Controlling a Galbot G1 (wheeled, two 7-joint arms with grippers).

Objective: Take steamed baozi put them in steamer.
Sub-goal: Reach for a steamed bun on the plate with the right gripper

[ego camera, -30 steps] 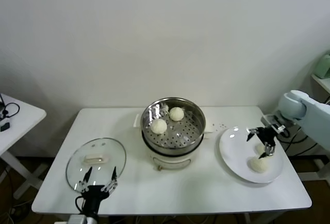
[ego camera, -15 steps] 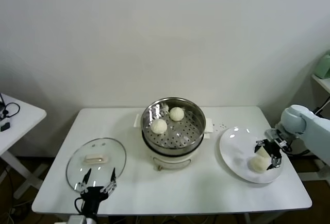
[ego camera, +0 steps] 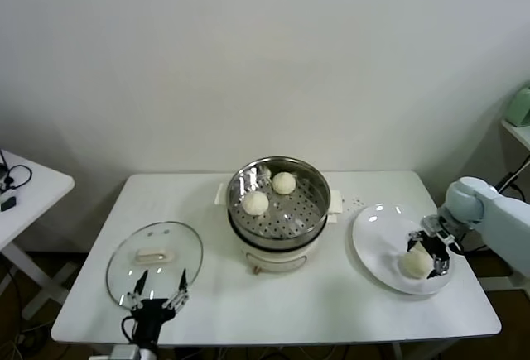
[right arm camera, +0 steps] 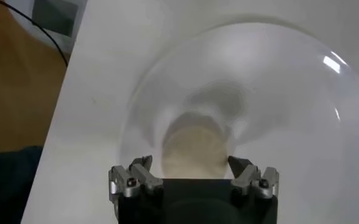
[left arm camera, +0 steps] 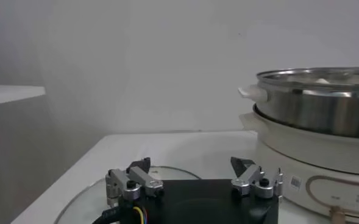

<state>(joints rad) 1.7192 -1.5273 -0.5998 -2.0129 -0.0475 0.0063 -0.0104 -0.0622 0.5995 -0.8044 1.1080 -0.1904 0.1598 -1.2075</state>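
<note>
Two steamed baozi [ego camera: 255, 203] [ego camera: 284, 182] lie in the steamer [ego camera: 317, 197], a shiny perforated basket on a cream pot at the table's middle. Another baozi [ego camera: 411, 264] [right arm camera: 194, 149] rests on the white plate [ego camera: 377, 236] [right arm camera: 289, 91] at the right. My right gripper [ego camera: 425, 254] [right arm camera: 191, 167] is down at this bun, open, with one finger on each side of it and small gaps showing. My left gripper [ego camera: 157, 295] [left arm camera: 192, 170] stands open and empty at the table's near left edge, by the glass lid [ego camera: 154, 252] [left arm camera: 81, 196].
The steamer [left arm camera: 316, 91] rises just right of the left gripper. The plate reaches close to the table's right and front edges. A small side table [ego camera: 25, 186] stands off to the left, and a shelf edge [ego camera: 517, 124] shows at the far right.
My right gripper has come down from above the plate's far side and moved toward me, so its open fingers now straddle the bun. The left arm has not moved.
</note>
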